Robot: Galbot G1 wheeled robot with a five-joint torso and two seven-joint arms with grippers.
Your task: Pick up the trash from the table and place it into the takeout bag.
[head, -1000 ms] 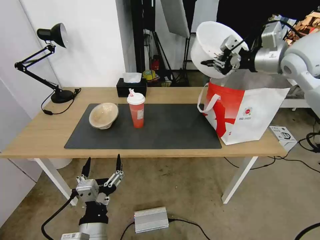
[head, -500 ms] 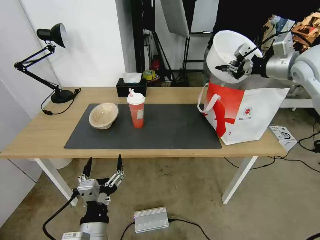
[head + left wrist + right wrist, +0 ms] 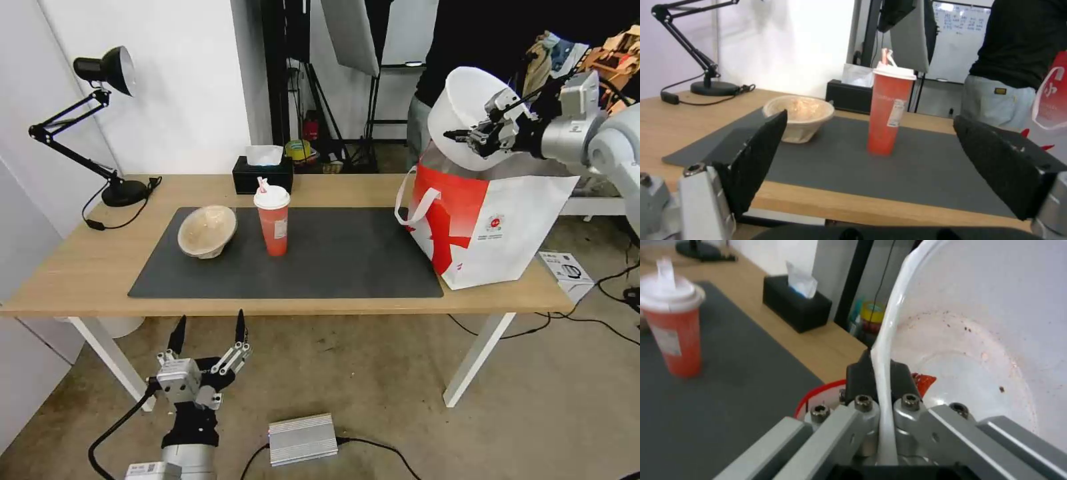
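Placing step: my right gripper [image 3: 467, 135] pinches the white plastic bowl [image 3: 467, 107] by its rim above the takeout bag [image 3: 493, 227], left gripper [image 3: 208, 331] wide open and idle off the table's near edge; next, I judge, lower and release inside.

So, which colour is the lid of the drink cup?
White, on the red drink cup; the left wrist view shows it best.

The mat [image 3: 333, 257] lies bare between the cup [image 3: 273, 220] and the bag [image 3: 490, 223], a wide lane. The pulp bowl [image 3: 207, 230] stands just beside the cup; the tissue box [image 3: 263, 175] blocks behind. The white bowl [image 3: 467, 110] hangs over the bag's mouth.
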